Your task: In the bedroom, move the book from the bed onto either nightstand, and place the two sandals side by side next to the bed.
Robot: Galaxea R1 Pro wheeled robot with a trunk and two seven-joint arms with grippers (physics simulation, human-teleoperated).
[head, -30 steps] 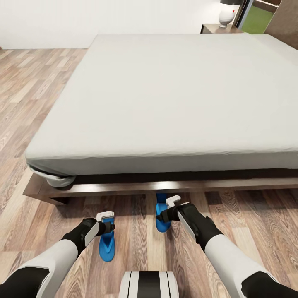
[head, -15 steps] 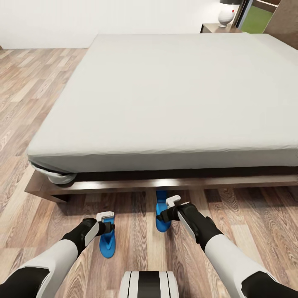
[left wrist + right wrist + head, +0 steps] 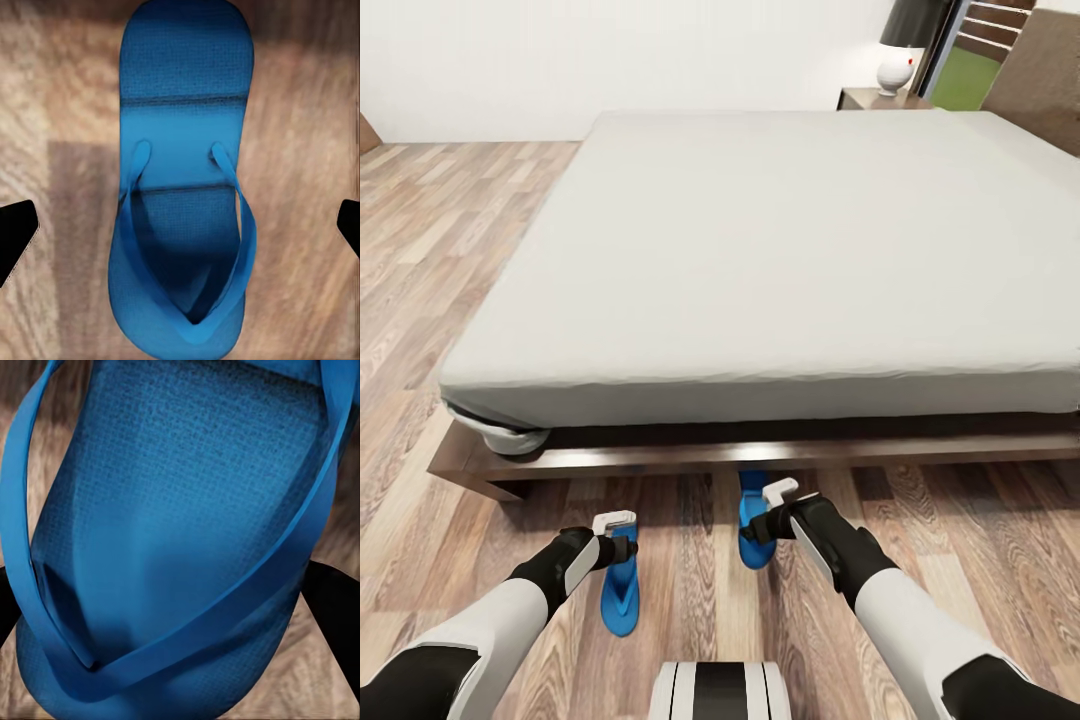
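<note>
Head view: from where I stood, the bed (image 3: 790, 250) filled most of the room ahead, its wooden frame running across just beyond both arms.
Left sandal (image 3: 620, 590): it lay flat on the plank floor (image 3: 440, 250), directly beneath the left gripper (image 3: 614, 523), long axis pointing toward the bed.
Left gripper state: spread wide; in the left wrist view its dark fingertips (image 3: 16, 229) stood well clear on either side of the sandal (image 3: 184, 187), touching nothing.
Right sandal (image 3: 755, 530): it sat nearer the bed frame, partly hidden under the right gripper (image 3: 780, 492), also lengthwise toward the bed.
Right gripper state: I could not tell; in the right wrist view the blue sole and straps (image 3: 180, 540) sat very close, with dark fingers at the edges, but contact was unclear.
Pair relation: roughly parallel yet staggered and a plank or two apart, so not neatly side by side.
Key relation: each arm had its own sandal straight below, fingers straddling the sandal's width.
Nightstand (image 3: 875, 98): it stood at the far corner by the headboard, bearing a lamp (image 3: 900, 45).
Book: nothing lay on the mattress that I could see.
</note>
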